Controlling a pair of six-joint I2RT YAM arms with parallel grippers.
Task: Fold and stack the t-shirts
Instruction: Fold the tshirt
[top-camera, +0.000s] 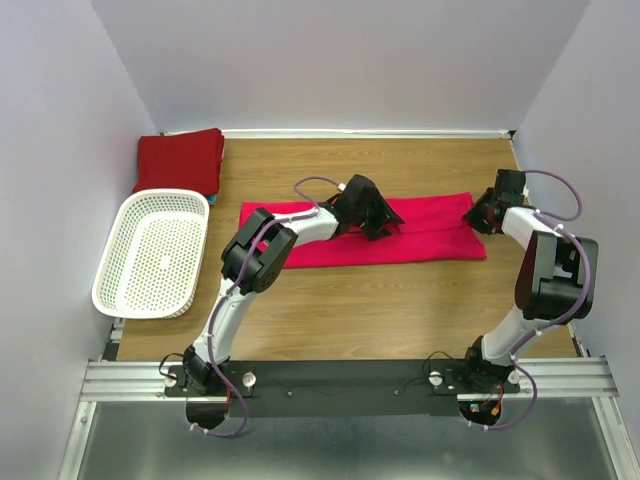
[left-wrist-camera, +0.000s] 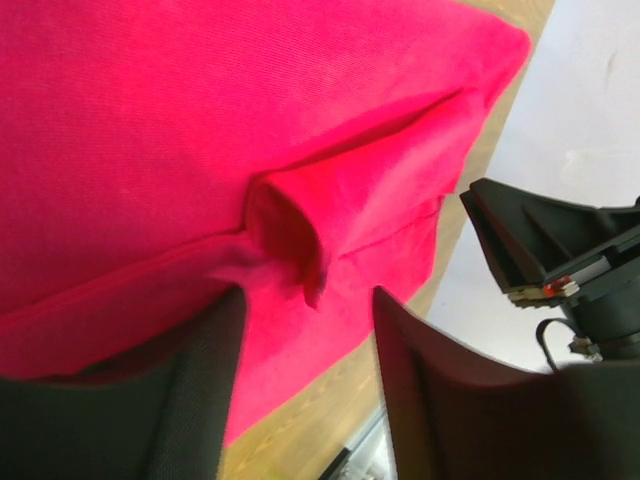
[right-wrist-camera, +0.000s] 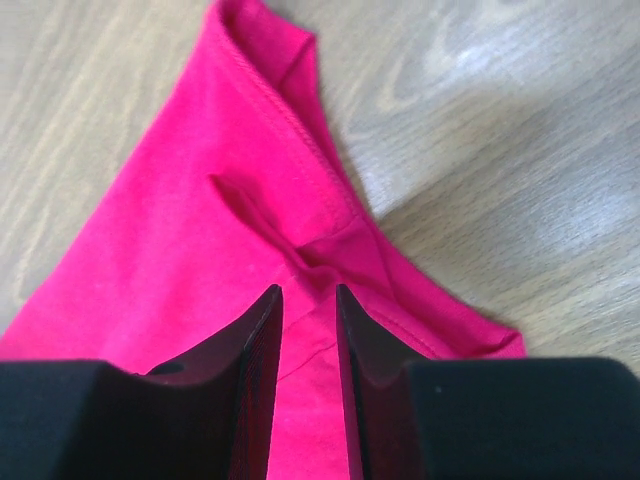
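A bright crimson-pink t-shirt (top-camera: 430, 240) lies folded into a long strip across the middle of the table. My left gripper (top-camera: 383, 228) sits low over its middle, jaws wide open. In the left wrist view (left-wrist-camera: 308, 295) a small puckered ridge of the shirt (left-wrist-camera: 200, 120) lies just ahead of them. My right gripper (top-camera: 476, 218) is at the strip's right end. In the right wrist view (right-wrist-camera: 308, 290) its jaws stand a narrow gap apart over flat fabric (right-wrist-camera: 180, 250), a small pucker at their tips. A darker red folded shirt (top-camera: 180, 160) lies at the back left with a teal edge (top-camera: 208, 194) beneath.
A white perforated basket (top-camera: 155, 250) stands at the left, in front of the red stack. Bare wood table (top-camera: 380, 310) lies in front of the strip. Walls close in the back and both sides. The right arm (left-wrist-camera: 570, 260) shows in the left wrist view.
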